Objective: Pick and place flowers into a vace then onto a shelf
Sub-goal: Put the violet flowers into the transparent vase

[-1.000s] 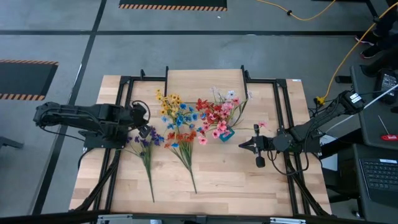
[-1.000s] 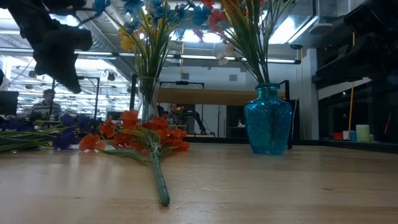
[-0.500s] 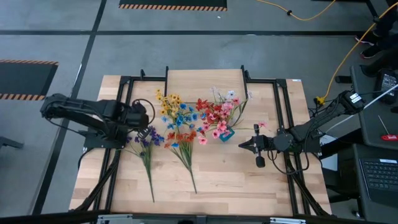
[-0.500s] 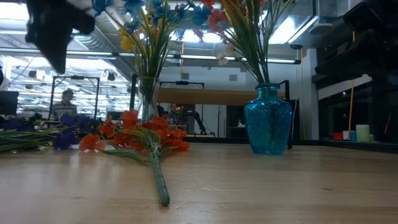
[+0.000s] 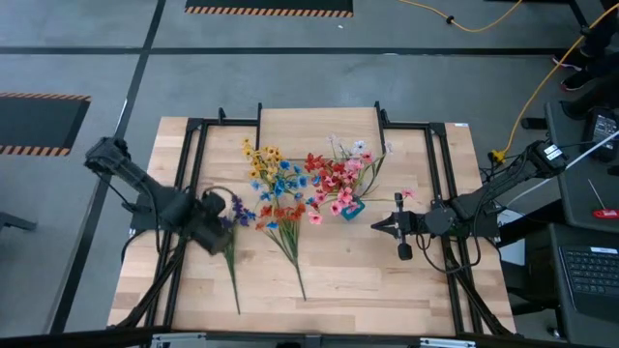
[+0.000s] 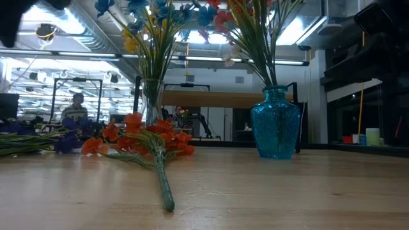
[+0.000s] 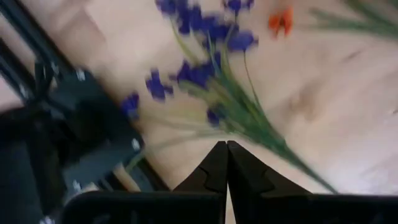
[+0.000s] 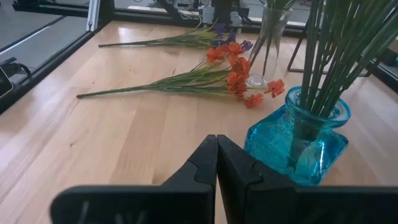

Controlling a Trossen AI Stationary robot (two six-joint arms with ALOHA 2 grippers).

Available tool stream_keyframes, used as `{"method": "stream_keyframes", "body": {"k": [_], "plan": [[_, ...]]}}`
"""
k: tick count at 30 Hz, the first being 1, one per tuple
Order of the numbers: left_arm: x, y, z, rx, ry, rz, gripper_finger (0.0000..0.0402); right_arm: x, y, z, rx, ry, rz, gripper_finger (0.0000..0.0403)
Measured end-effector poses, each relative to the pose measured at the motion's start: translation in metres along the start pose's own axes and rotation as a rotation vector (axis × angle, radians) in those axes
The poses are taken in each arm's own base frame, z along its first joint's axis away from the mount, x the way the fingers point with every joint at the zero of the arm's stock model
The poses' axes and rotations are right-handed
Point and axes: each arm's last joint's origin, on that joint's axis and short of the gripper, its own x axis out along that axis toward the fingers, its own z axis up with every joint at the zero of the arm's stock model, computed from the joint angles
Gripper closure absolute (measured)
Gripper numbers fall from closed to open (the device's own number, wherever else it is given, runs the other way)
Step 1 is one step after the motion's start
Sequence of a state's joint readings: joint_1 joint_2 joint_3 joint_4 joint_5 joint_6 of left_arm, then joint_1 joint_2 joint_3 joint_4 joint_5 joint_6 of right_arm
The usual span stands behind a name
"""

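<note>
I could read no brand, label or writing anywhere on the rig or the things.

Nearest the low camera, one orange spray (image 6: pixel 150 144) lay flat on the wooden surface (image 5: pixel 368 271), its stem end toward me and its blossoms pointing to about 11 o'clock. At 9 o'clock of it one purple spray (image 5: pixel 230 224) also lay flat, so I counted two sprays loose on the wood.

Over the purple blossoms hung my left end effector (image 7: pixel 226 163), its two fingers pressed together with nothing between them; the purple flowers sat just beyond the tips, not touched.

At 3 o'clock above the surface my right end effector (image 8: pixel 216 160) waited, fingers likewise closed and empty, pointing at the blue glass vase (image 8: pixel 297 144) just beside it. That vase carried a bunch of red, pink and white flowers (image 5: pixel 340 176) on upright green stems.

At 9 o'clock of the blue one stood a clear glass vase (image 6: pixel 151 102) with yellow and blue flowers (image 5: pixel 270 171). That made two vases, both standing on the surface and well apart.

Farther back, the plank top of the shelf (image 6: pixel 211 98) showed between the vases, with nothing visible on it.

Beyond, one person (image 6: pixel 76 108) showed in the room.
</note>
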State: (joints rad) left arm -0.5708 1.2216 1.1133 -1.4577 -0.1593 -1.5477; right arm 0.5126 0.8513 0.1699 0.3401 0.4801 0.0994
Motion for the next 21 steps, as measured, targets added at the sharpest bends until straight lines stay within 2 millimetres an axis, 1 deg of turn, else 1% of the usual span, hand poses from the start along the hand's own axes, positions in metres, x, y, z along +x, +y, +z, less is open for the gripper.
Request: {"method": "stream_keyframes", "body": {"k": [3,8,13,17,21], "plan": [[0.001,-0.014,-0.014,-0.023,0.006,0.020,0.0399,0.000,0.000,0.000,0.000,0.000,0.000,0.0389],[-0.005,-0.033,-0.036,-0.083,0.000,0.017,0.0400,0.000,0.000,0.000,-0.001,0.001,0.000,0.0389],[-0.003,-0.041,-0.052,-0.128,-0.033,0.024,0.0396,0.000,0.000,0.000,-0.003,0.001,0.000,0.0389],[0.002,-0.045,-0.060,-0.142,-0.092,0.023,0.0396,0.000,0.000,0.000,-0.004,0.001,0.000,0.0389],[0.007,-0.051,-0.067,-0.164,-0.097,0.014,0.0395,0.000,0.000,0.000,-0.004,0.001,0.000,0.0389]]}}
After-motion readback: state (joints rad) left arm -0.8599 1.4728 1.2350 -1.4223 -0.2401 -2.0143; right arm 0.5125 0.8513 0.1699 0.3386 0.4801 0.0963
